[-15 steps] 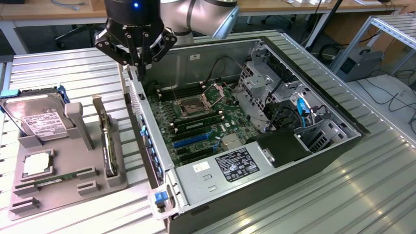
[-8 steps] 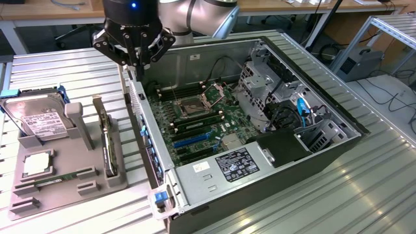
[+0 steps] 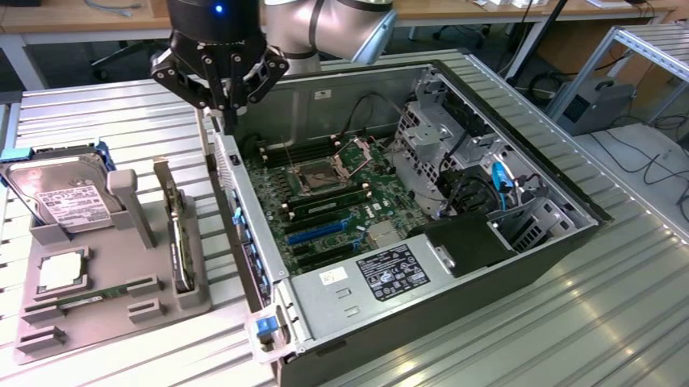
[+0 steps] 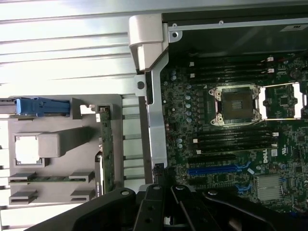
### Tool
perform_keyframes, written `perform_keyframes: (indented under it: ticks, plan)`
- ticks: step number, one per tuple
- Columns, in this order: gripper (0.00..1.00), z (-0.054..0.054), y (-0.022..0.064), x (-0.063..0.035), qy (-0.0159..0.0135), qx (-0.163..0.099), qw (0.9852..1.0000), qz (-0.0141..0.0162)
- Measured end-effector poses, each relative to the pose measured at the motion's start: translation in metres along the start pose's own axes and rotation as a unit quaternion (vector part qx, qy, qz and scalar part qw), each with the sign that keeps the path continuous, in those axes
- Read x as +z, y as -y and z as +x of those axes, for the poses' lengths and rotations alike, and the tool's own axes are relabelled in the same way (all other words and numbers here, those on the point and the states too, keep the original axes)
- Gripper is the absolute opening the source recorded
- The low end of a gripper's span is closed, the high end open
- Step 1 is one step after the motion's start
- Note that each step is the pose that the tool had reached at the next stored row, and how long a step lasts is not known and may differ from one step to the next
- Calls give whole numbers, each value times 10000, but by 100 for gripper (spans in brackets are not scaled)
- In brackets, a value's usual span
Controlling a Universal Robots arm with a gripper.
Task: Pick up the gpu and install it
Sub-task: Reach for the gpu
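Observation:
The gpu (image 3: 177,234) stands on edge in a slot of the grey holder (image 3: 108,298), green board up and its pale metal bracket at the far end. In the wrist view the gpu (image 4: 105,149) is a thin green strip beside the case wall. My gripper (image 3: 227,121) hangs above the case's rear wall, beyond the gpu's far end and well above it. Its fingers are shut with nothing between them. The wrist view has the gripper (image 4: 162,192) over the wall edge. The blue expansion slot (image 3: 318,231) on the motherboard (image 4: 226,144) is bare.
A hard drive (image 3: 60,197) with blue rails stands at the holder's far end, and a processor (image 3: 61,270) and a memory stick (image 3: 81,300) lie in it. The open computer case (image 3: 453,274) holds drive cages (image 3: 453,153) and cables on the exterior view's right.

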State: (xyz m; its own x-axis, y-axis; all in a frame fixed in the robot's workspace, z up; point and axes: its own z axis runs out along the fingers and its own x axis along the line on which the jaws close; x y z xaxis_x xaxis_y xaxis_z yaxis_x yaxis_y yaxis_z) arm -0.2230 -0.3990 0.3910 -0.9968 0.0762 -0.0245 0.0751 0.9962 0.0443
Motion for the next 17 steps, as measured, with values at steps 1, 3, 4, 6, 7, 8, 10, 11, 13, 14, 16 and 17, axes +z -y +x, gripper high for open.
perform_keyframes:
  ticks: [1,3,4,6,7,8,10,11,13,14,16,17]
  plan:
    - [11,2,0,0,0,0,10000,0]
    - [11,8,1,1,0,0,10000,0]
    - [11,11,1,1,0,1,10000,0]
    - [11,16,1,1,0,0,10000,0]
    - [11,19,1,0,0,0,10000,0]
    - [11,22,2,1,0,0,10000,0]
    - [11,28,2,1,0,0,10000,0]
    - [11,32,2,1,0,0,10000,0]
    - [11,38,3,2,0,0,10000,0]
    - [11,40,3,2,0,0,10000,0]
    - [11,49,4,2,0,0,10000,0]
    - [11,53,4,3,0,0,10000,0]
